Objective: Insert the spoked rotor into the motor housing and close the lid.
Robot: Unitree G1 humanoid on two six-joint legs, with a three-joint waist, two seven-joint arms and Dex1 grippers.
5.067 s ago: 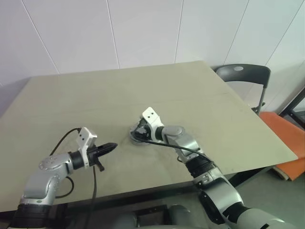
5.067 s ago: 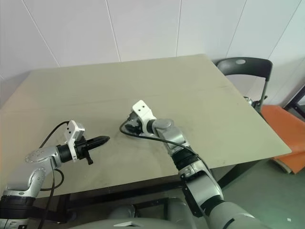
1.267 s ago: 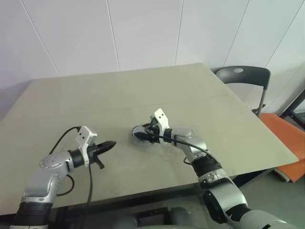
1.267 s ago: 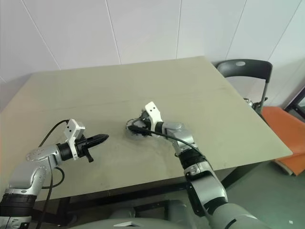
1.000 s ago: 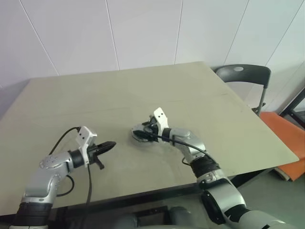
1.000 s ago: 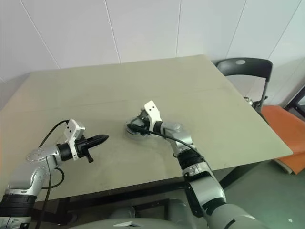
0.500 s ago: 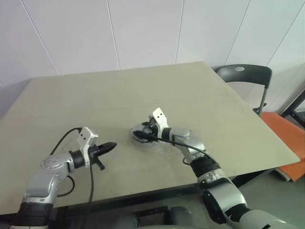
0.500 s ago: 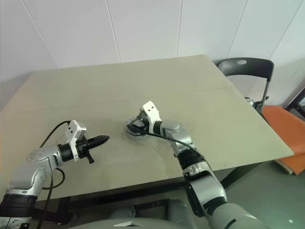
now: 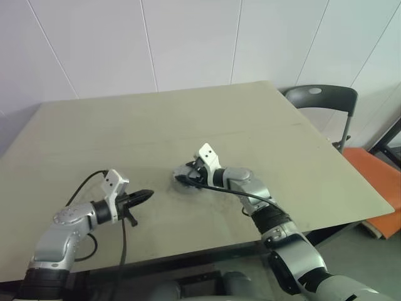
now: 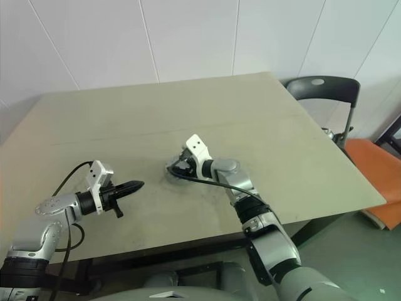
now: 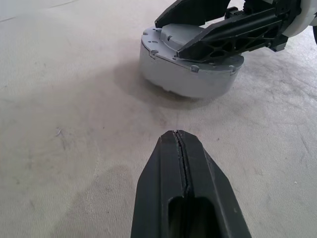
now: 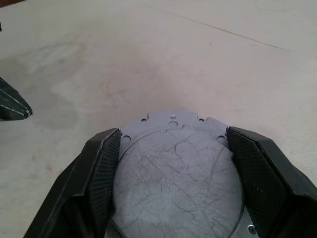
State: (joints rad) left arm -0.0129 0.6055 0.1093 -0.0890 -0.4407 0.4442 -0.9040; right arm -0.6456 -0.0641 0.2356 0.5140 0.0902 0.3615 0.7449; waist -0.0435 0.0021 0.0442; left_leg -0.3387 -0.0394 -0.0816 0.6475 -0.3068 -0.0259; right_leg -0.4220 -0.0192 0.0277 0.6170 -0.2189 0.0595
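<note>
head stereo: high, looking down over table (image 9: 282,138) | wrist cams: low, close, facing one grey puck (image 11: 188,64)

pretty even, soft overhead light on the table (image 9: 301,157), faint shadows only, no glare, slight wide-angle bend near the edges

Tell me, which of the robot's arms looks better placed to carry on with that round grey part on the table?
The right. Its right gripper already straddles the round grey assembly, one finger against each side. The left gripper is shut and sits off to the side, apart from the part, with bare table between them.
</note>
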